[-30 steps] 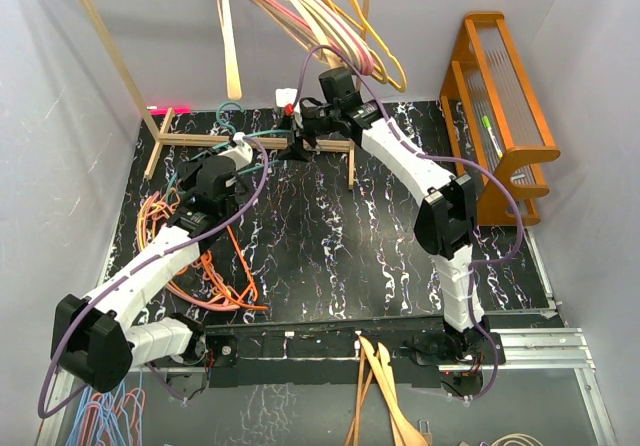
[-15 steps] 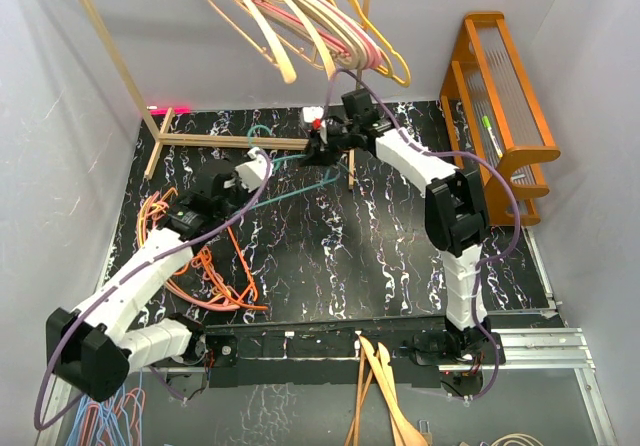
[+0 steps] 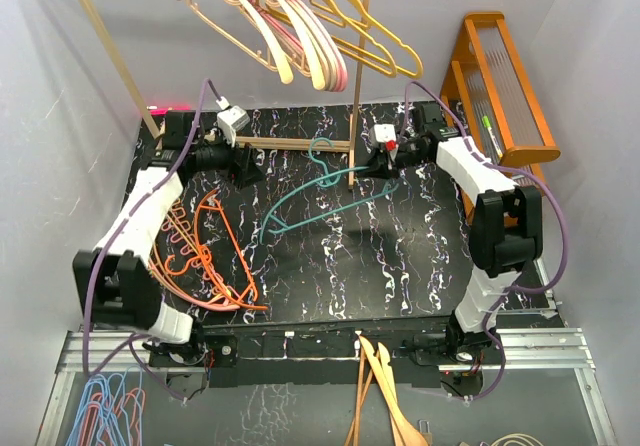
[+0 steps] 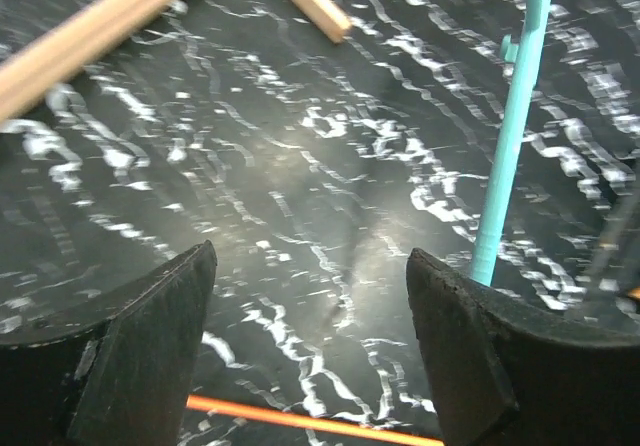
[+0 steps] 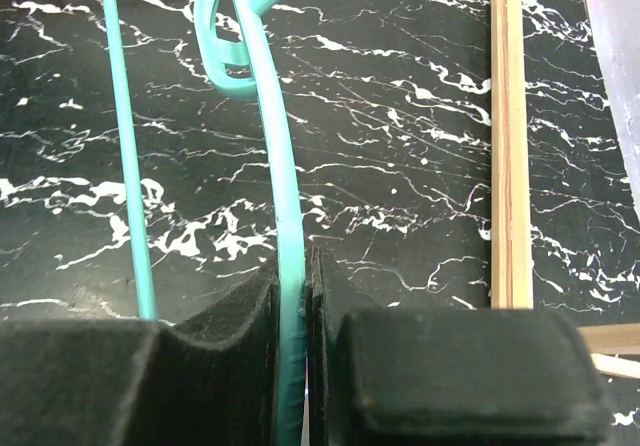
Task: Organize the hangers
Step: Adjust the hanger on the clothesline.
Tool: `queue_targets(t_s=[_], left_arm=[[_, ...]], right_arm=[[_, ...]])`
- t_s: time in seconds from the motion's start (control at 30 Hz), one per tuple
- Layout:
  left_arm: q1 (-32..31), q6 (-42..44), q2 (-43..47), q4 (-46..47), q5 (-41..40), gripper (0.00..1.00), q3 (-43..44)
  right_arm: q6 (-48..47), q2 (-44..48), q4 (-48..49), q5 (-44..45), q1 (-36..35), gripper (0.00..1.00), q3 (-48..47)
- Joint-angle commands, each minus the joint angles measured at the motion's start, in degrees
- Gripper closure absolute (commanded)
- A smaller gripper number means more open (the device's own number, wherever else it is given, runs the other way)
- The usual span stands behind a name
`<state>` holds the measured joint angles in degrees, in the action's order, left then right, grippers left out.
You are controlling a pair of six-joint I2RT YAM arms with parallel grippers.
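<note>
Teal, thin, smooth plastic: hanger [image 5: 285, 216] pinched at one arm between the pressed-together black pads of the right gripper [image 5: 297, 296], lower end hidden by those pads. Out over the black, white-veined table [image 3: 400, 256]; touching it or not, cannot tell. Long axis slanting left and nearward, hook toward the far side. Left gripper [image 4: 310, 296] spread wide, gripping nothing, view blurred. Orange hangers [image 3: 205, 256] tangled, hard to count.

Left gripper [image 4: 310, 266] let go of the thin teal plastic hanger [image 5: 283, 181], opened wide and swung back left. Right gripper [image 5: 292, 276] clamped shut on the hanger's arm and pulled it rightward.
</note>
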<state>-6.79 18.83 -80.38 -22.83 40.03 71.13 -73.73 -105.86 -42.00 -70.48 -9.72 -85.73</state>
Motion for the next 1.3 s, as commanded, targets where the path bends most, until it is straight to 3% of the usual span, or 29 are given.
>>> queue_targets(t_s=[0.0, 0.13, 0.33, 0.47, 0.63, 0.73, 0.97, 1.07, 1.1, 1.13, 1.17, 1.2, 1.23, 1.27], left_arm=[[2.2, -4.4, -8.1, -10.4, 23.2, 0.06, 7.0], [2.0, -3.2, -11.1, -15.7, 26.2, 0.03, 6.7], [1.9, -6.8, -6.3, -11.0, 27.4, 0.03, 0.3], [0.2, -8.4, -7.7, -8.4, 29.9, 0.03, -3.2], [-3.7, -6.9, -12.0, -9.8, 26.4, 0.03, -4.9], [-5.7, -8.4, -12.9, -7.1, 26.6, 0.08, -5.9], [-6.4, -9.9, -12.2, -4.6, 24.7, 0.34, -6.0], [-6.5, -13.4, -9.9, 1.0, 24.6, 0.45, -8.0], [-6.5, -15.0, -8.9, 3.6, 24.9, 0.56, -9.1], [-6.5, -16.1, -7.8, 5.6, 24.5, 0.83, -9.9], [-6.5, -16.8, -6.7, 6.9, 22.5, 1.00, -10.5], [-6.5, -18.3, -5.4, 8.9, 21.7, 1.00, -11.8], [-6.6, -19.2, -4.0, 11.1, 21.2, 1.00, -13.0], [-6.6, -19.6, -2.9, 12.0, 20.1, 1.00, -13.6]], right_arm=[[-7.0, 4.5, -1.8, -3.8, 2.0, 0.92, 3.5], [-7.7, 4.5, -1.7, -4.0, 3.0, 0.92, 3.8], [-7.2, 2.3, -1.3, -5.2, 3.4, 0.92, 1.3], [-5.2, 0.5, -0.3, -6.3, 3.3, 0.92, -1.3], [-2.2, -0.5, 1.8, -6.9, 3.3, 0.92, -2.6], [-1.7, -0.7, 2.0, -7.0, 3.3, 0.92, -2.8], [0.3, -1.1, 3.7, -7.4, 3.3, 0.92, -2.4], [2.1, -1.3, 5.5, -7.3, 3.1, 0.92, -1.9], [2.4, -1.3, 5.7, -7.3, 3.0, 0.92, -1.9], [2.7, -1.5, 6.0, -7.3, 2.9, 0.92, -1.9], [3.1, -1.7, 6.1, -7.2, 2.6, 0.92, -2.0], [3.5, -1.8, 6.2, -7.1, 2.4, 0.91, -2.2], [3.9, -2.0, 6.2, -7.1, 2.2, 0.82, -2.4], [4.4, -2.2, 6.4, -7.0, 2.1, 0.65, -2.7]])
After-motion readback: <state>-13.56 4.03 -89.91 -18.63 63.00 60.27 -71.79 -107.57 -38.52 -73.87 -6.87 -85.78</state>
